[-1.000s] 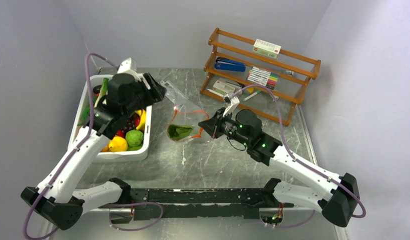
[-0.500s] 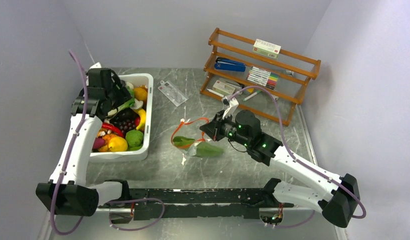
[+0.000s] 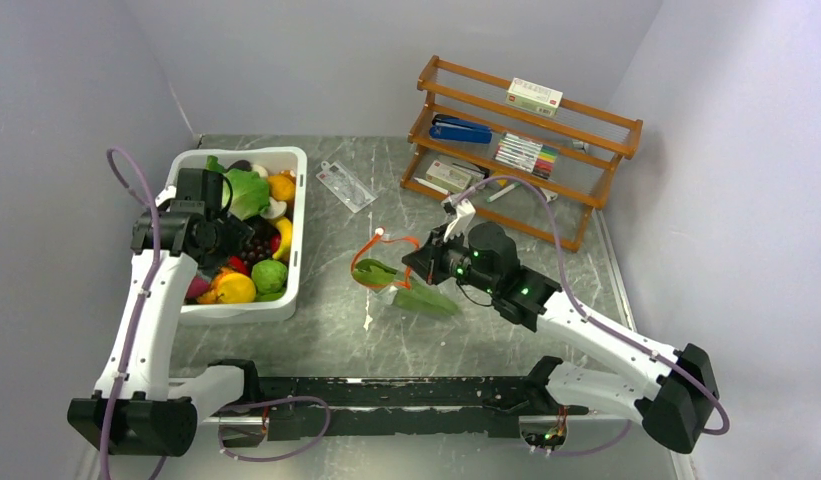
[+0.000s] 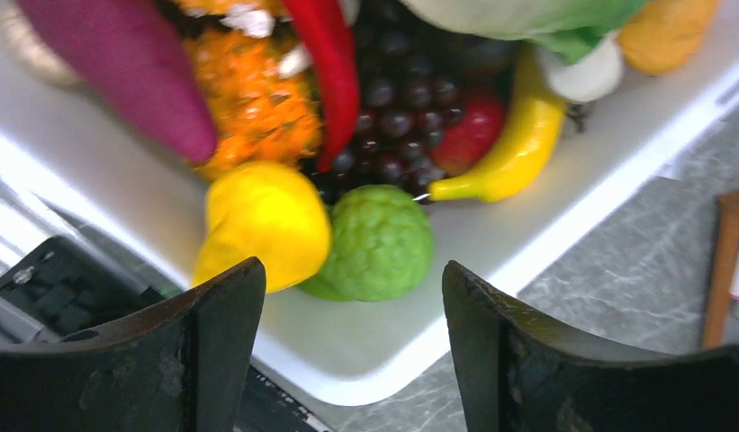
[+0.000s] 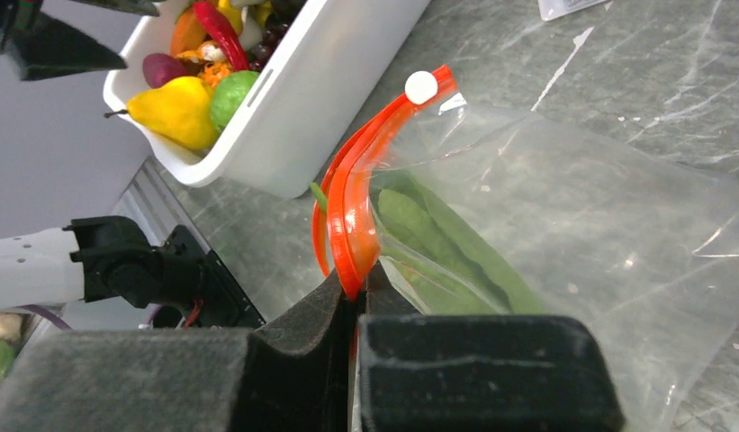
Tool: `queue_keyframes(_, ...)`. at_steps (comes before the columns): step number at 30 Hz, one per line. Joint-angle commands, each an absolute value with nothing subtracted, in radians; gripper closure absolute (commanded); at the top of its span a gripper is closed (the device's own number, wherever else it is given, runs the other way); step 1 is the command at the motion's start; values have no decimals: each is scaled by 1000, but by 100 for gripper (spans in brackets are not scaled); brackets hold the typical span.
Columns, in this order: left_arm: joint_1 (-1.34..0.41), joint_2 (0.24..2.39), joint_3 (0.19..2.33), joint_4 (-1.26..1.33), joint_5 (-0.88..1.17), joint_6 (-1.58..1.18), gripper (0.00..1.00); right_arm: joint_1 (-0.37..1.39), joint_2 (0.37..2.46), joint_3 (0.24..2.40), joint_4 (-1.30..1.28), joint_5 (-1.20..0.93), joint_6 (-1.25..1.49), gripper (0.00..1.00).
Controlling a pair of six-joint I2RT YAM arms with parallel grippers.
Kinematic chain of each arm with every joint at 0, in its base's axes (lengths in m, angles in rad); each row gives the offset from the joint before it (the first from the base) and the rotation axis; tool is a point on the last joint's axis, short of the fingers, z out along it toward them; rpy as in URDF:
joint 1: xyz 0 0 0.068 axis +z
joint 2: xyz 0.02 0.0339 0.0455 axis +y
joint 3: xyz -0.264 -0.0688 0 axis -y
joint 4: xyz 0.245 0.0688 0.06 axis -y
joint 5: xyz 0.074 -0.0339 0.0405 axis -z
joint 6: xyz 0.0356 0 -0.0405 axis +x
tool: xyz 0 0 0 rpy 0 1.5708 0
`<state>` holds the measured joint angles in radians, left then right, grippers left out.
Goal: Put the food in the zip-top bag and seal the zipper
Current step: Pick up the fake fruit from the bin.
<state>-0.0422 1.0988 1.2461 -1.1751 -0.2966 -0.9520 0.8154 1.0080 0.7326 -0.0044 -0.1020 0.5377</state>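
**Change since the preceding views.** The left gripper (image 4: 347, 279) has swung away from the bag and now hangs over the near end of the white bin (image 3: 291, 200). The zip-top bag (image 5: 563, 234) has shifted toward the right arm, its mouth raised off the table.

**Left.** We see the left jaws apart and empty, framing the yellow fruit (image 4: 262, 220) and the light-green fruit (image 4: 379, 241), which touch each other. A straight descent may catch both fruits or wedge a finger between them. Either fruit, being round, may squirt out of the closing jaws.

**Centre.** The small clear packet (image 3: 346, 185) lies apart, near the rack; its label is too small to read. The long green pods (image 5: 437, 243) already lie inside the bag.

**Right.** The right gripper (image 5: 356, 288) is clamped on the red-orange zipper (image 5: 356, 207) at a single point, below the white slider (image 5: 420, 87). The two tracks stand wide apart, yet we judge that a fruit may strike the rim and roll off. A push there may also pull the strip from the jaws or tip the pods out.

**Far right.** On the wooden rack (image 3: 526, 150), the carton (image 3: 534, 96) and marker set (image 3: 526, 155) carry print we cannot read.
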Motion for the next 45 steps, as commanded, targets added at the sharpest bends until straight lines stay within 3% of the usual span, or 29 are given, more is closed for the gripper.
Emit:
queue_keyframes(1,-33,1094,1245,-1368,-414,-1034,25,805,1026,735,26,-110,519,100)
queue_keyframes(11,-32,1055,1132,-1348,-346,-991,14,802,1048,760,26,-110,517,100)
queue_keyframes(17,-32,1051,1048,-1276,-304,-972,20,801,1051,755,38,-108,526,100)
queue_keyframes(27,-31,1076,1055,-1145,-284,-895,39,802,1074,775,32,-136,521,100)
queue_keyframes(33,-31,1098,1075,-1202,-300,-918,32,801,1083,769,43,-140,529,100)
queue_keyframes(45,-32,1038,1099,-1180,-278,-869,40,801,1094,779,46,-151,535,100)
